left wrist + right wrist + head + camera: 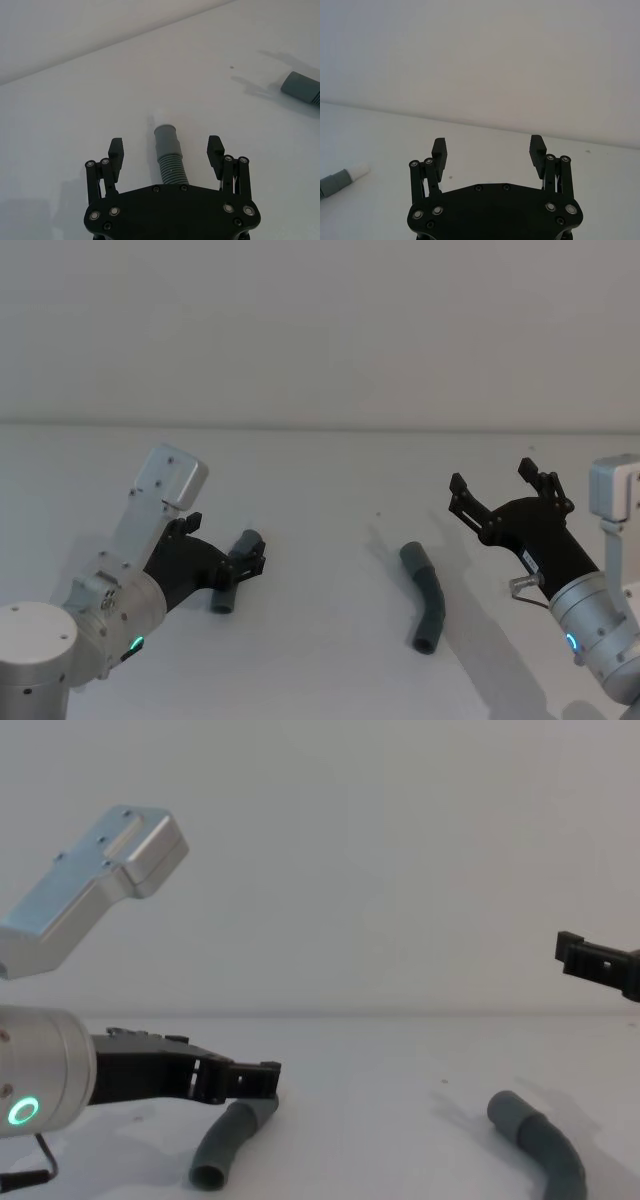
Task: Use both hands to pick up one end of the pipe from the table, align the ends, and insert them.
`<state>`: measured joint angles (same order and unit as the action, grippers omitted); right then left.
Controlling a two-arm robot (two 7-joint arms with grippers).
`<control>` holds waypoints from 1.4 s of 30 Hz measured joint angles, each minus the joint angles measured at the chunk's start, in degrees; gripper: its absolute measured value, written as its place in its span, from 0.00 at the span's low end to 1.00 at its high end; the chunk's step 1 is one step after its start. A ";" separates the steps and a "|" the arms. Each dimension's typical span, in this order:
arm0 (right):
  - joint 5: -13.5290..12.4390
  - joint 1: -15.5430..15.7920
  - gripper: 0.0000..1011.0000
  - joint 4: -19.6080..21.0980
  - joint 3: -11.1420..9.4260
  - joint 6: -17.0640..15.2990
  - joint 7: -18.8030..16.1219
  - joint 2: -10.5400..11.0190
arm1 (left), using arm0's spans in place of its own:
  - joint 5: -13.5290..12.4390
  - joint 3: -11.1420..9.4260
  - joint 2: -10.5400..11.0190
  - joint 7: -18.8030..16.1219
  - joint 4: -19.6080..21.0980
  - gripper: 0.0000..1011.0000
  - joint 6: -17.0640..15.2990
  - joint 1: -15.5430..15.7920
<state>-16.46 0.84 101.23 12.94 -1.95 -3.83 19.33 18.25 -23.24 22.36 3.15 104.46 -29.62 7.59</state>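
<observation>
The left tool (250, 555) is wide open around one pipe (167, 150) on the desk (330, 490). The right tool (492, 475), also wide, hangs near the other pipe (428, 595).

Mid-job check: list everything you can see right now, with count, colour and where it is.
left pipe piece: one, dark grey and ribbed, lying flat at left; white spigot on its far cuff.
right pipe piece: one, dark grey and bent, lying free right of centre.
table: one, white, under both pieces.
wall: one, pale, behind the table.
left hand: one, black, low over the table, open, straddling the left pipe piece with a gap on each side.
right hand: one, black, open and holding nothing, raised above the table to the right of the right pipe piece.
</observation>
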 joint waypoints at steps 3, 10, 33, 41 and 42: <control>0.00 0.00 0.99 0.00 0.00 0.00 0.00 0.00 | -0.01 0.02 -0.06 -0.05 0.06 0.99 -0.12 -0.05; 0.00 0.00 0.99 0.00 0.00 0.00 0.00 0.00 | -0.04 0.07 -0.15 -0.14 0.14 0.99 -0.36 -0.11; 0.00 0.00 0.99 0.00 0.00 0.00 0.00 0.00 | -0.09 0.11 -0.25 -0.24 0.23 0.99 -0.63 -0.21; 0.00 0.00 0.99 0.00 0.00 0.00 0.00 0.00 | -0.11 0.11 -0.27 -0.22 0.23 0.99 -0.79 -0.21; 0.00 0.00 0.99 0.00 0.00 0.00 0.00 0.00 | -0.13 0.10 -0.27 -0.20 0.23 0.99 -0.93 -0.21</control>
<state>-16.46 0.84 101.23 12.94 -1.95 -3.83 19.33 18.12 -23.14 22.09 2.95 104.70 -30.55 7.38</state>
